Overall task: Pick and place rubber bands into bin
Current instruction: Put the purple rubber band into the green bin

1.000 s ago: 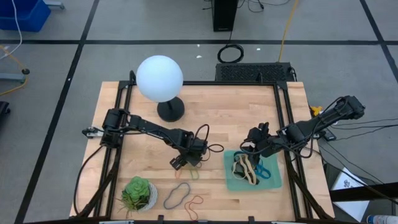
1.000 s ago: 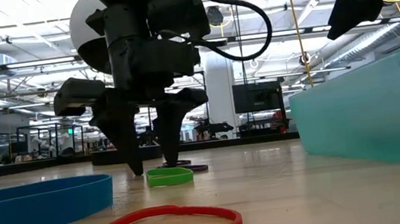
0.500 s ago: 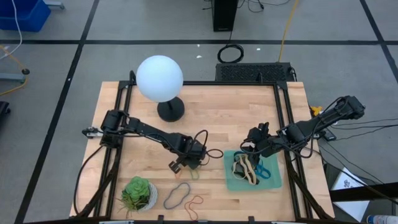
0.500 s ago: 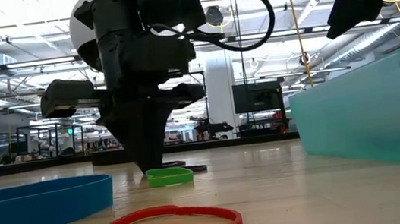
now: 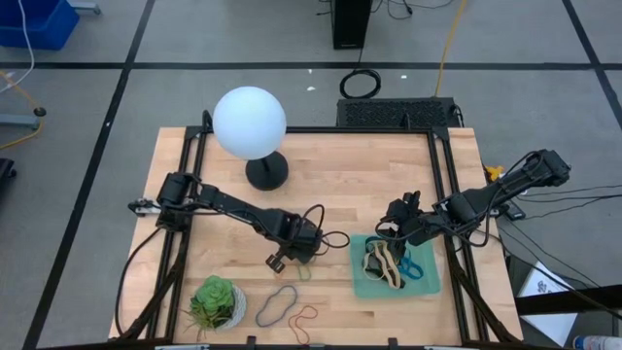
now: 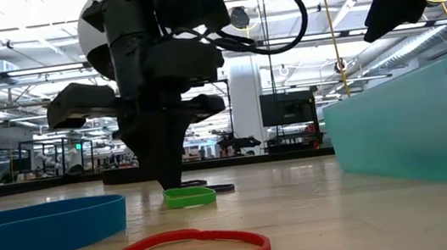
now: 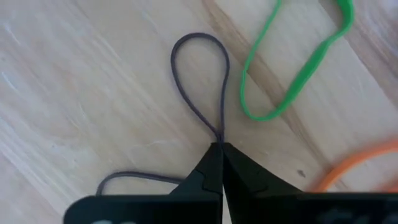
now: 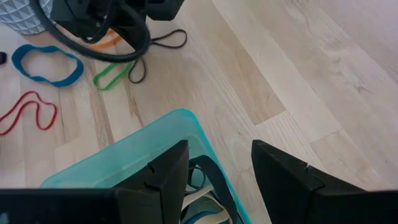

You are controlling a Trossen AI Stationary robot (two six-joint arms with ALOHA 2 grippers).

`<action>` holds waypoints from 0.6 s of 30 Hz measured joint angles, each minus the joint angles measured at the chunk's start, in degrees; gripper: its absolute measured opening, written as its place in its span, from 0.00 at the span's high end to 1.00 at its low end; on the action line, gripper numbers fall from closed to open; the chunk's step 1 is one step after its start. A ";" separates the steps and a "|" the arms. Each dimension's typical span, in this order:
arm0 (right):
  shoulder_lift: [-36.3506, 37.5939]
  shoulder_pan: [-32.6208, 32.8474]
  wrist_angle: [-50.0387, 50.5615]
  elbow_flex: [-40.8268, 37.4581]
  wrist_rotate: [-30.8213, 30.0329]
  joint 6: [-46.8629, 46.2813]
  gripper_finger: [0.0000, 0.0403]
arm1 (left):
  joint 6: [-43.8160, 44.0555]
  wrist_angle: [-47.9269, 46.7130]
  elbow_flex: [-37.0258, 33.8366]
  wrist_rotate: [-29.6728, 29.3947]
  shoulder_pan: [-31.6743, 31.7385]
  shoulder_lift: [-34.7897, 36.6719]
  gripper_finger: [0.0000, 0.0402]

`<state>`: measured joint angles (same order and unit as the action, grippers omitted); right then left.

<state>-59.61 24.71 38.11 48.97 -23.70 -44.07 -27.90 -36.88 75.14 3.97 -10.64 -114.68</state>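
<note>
Left gripper pinched on a thin grey rubber band, its lower loop cut off; right gripper spread above the mint-green plastic bin at three o'clock

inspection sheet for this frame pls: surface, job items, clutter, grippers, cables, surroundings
surface: wooden table, mostly bare toward the back.
job's things: green bin holding several bands; loose on the table are a dark band, green band, orange band, blue band, red band.
clutter: potted succulent, white globe lamp.
grippers: left gripper shut on the dark band; right gripper open over the bin's rim.
cables: black cable looped at the left wrist.
surroundings: taped floor, coiled cable.
</note>
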 joint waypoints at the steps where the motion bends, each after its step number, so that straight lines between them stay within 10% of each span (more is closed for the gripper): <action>1: 0.00 0.00 0.00 0.00 0.01 0.00 0.58 | 0.67 -0.05 -0.14 0.52 0.08 0.58 0.99; 18: -0.02 0.02 -3.01 0.00 0.02 8.60 0.58 | 11.94 6.83 -0.09 0.32 2.04 22.75 1.00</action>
<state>-59.64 24.73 35.10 48.97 -23.69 -35.47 -15.96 -30.05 75.05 4.29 -8.59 -91.93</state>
